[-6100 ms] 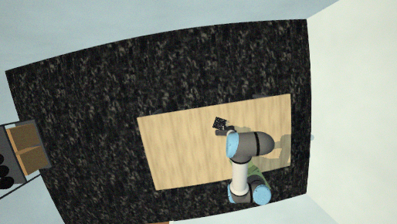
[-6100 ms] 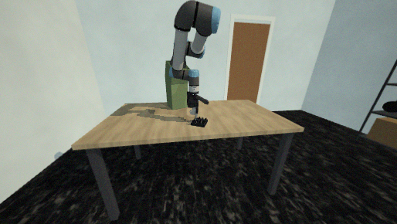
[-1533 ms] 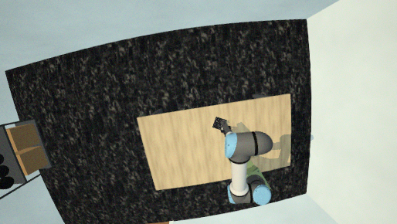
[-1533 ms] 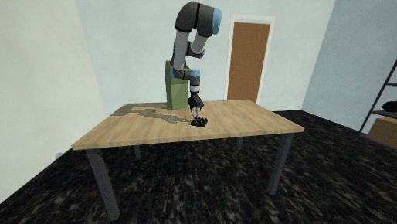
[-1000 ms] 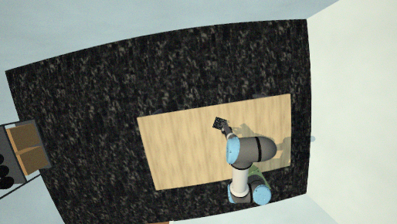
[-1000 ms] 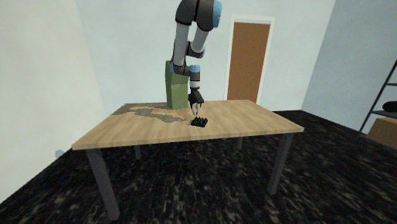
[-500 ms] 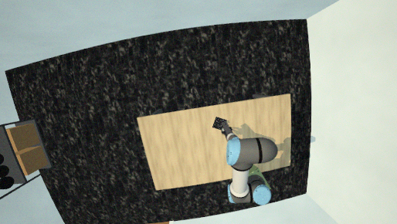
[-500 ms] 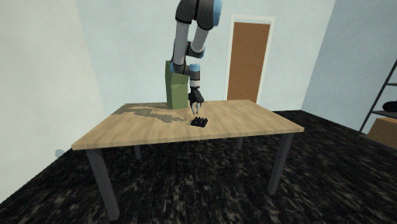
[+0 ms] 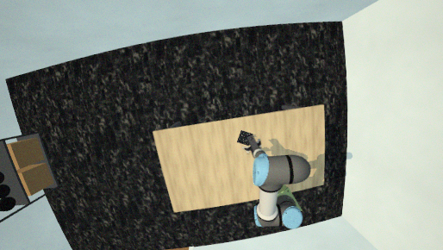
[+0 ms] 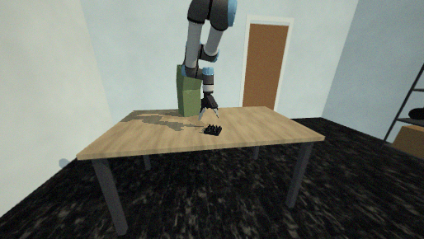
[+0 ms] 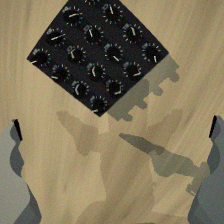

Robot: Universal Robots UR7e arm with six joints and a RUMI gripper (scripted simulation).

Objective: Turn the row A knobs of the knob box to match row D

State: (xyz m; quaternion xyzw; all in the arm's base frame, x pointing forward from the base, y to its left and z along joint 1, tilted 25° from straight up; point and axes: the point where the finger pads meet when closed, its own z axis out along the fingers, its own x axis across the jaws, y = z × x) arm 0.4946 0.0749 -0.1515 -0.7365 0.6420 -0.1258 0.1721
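The black knob box (image 9: 243,134) (image 10: 211,130) (image 11: 94,53) lies flat on the table, turned like a diamond in the wrist view, with its top corner cut off by the frame. Its knobs stand in a four by four grid with white pointer lines at differing angles. The knob at the lowest corner (image 11: 98,104) and the knob at the right corner (image 11: 152,52) both show. I see no socket or row letters clearly, so I cannot tell which side is row A. My gripper (image 9: 252,145) (image 10: 209,118) (image 11: 114,119) is wide open and empty, above the table beside the box, touching no knob.
The wooden table (image 9: 198,172) (image 10: 264,128) (image 11: 30,95) bears the box. A green pedestal (image 10: 190,99) stands behind the arm at the back edge. Shadows of the arm and gripper fall beside the box. A shelf with a cardboard box (image 9: 32,165) (image 10: 412,142) stands away from the table.
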